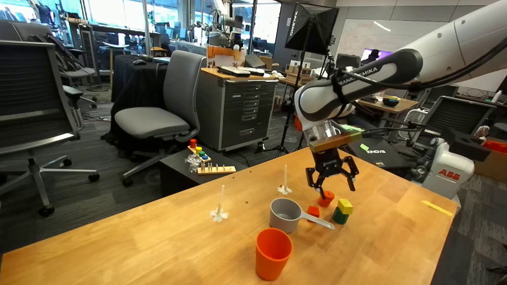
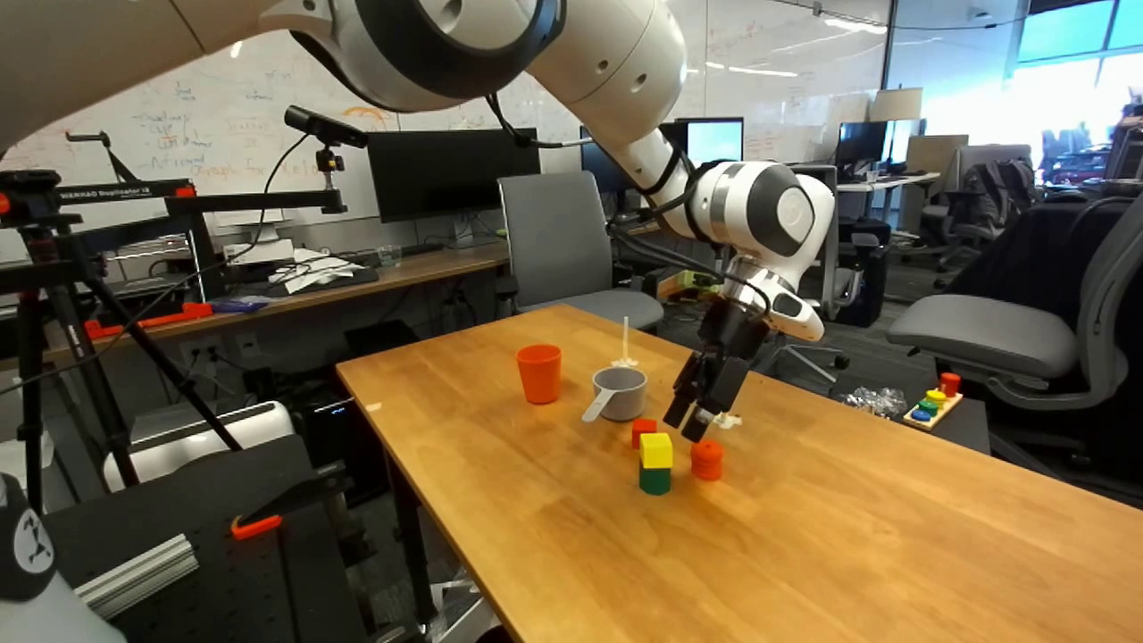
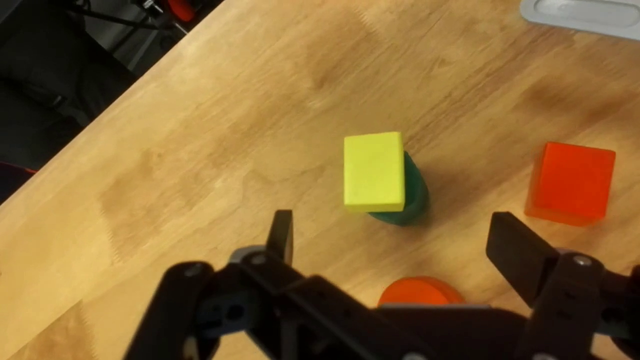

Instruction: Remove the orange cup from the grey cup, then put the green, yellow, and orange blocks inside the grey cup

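The orange cup [image 1: 273,253] stands upright on the table, apart from the grey cup [image 1: 285,215], in both exterior views. The grey cup has a long handle, whose end shows at the wrist view's top right [image 3: 585,14]. The yellow block [image 3: 374,171] sits on top of the rounded green block [image 3: 416,195]; both show in an exterior view too [image 2: 655,450]. The orange block [image 3: 571,182], a red-orange cube, lies beside the grey cup. My gripper [image 3: 390,225] is open and empty, above the table near the blocks. In the wrist view the yellow block lies just ahead of its fingertips.
A round orange spool-like piece [image 1: 326,198] stands under the gripper, partly hidden in the wrist view [image 3: 420,291]. Two thin upright sticks [image 1: 285,178] are fixed to the table beyond the grey cup. The table edge [image 3: 107,104] runs along the wrist view's left.
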Tool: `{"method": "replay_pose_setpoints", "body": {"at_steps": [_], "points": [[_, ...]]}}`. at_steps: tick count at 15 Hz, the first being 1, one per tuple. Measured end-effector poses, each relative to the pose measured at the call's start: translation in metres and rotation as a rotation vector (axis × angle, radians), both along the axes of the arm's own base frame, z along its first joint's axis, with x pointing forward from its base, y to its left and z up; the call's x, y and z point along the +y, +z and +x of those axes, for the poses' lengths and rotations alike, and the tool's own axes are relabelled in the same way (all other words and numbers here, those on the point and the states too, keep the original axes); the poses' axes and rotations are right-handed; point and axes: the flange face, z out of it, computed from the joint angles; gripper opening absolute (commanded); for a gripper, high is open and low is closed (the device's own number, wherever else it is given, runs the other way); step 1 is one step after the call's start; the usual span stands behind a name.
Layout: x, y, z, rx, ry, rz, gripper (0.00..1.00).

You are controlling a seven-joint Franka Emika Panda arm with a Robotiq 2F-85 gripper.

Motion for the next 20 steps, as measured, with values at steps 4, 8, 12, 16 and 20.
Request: {"method": "replay_pose_setpoints", "body": {"at_steps": [4,8,12,16,20], "points": [[0.004,-0.018,-0.023,0.018,0.004,0.006,1.00],[0.002,-0.027,-0.046,0.029,-0.013,0.017,1.00],[-0.011,-0.026,-0.061,0.031,-0.039,0.015,0.66],[-0.019,-0.023,-0.069,0.023,-0.043,0.001,0.34],[-0.021,-0.025,-0.072,0.018,-0.042,-0.003,0.66]]}}
